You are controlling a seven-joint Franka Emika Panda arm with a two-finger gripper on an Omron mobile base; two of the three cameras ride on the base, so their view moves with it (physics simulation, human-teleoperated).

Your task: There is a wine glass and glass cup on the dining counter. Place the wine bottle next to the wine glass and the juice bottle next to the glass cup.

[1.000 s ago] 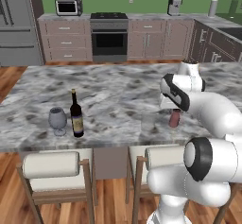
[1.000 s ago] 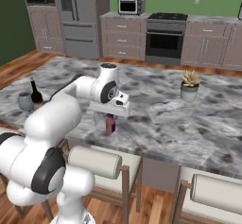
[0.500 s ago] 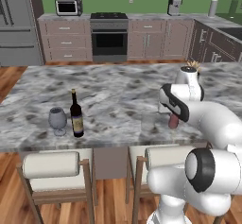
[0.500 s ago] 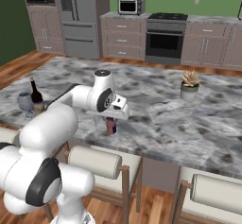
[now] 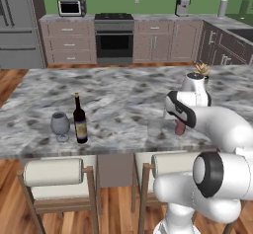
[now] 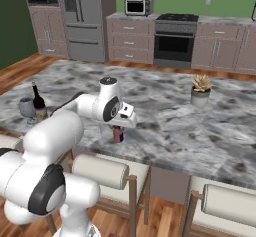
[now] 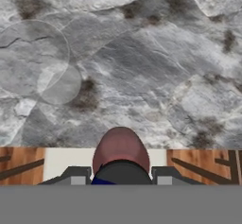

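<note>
Juice bottle: you have a small reddish-pink bottle [image 7: 121, 148] with a dark band, seen from above in the hand view with its rounded top bulging out past the band.
Gripper: your gripper [image 7: 121, 176] is clamped narrow on the juice bottle, one finger [image 7: 75, 176] on each side of it.
Where it is: the juice bottle [image 5: 180, 128] sits at the near edge of the dining counter [image 5: 118, 95]; you cannot tell whether it rests on the stone or hangs just above it.
Glass cup: a clear tumbler [image 5: 154, 128] stands just beside the juice bottle, toward the wine bottle.
Wine bottle: tall and dark with a pale label [image 5: 80, 120], upright next to the wine glass [image 5: 60, 125], well apart from your gripper.
Hand view adds: the cup [image 7: 33, 60] appears as faint circles on the marble, and the counter's edge with wood floor past it.
Right base view adds: a potted plant [image 6: 201, 90] stands in full on the counter; the juice bottle [image 6: 118, 134] hangs under the hand.
Left base view adds: two stools [image 5: 54, 174] show under the counter edge.
</note>
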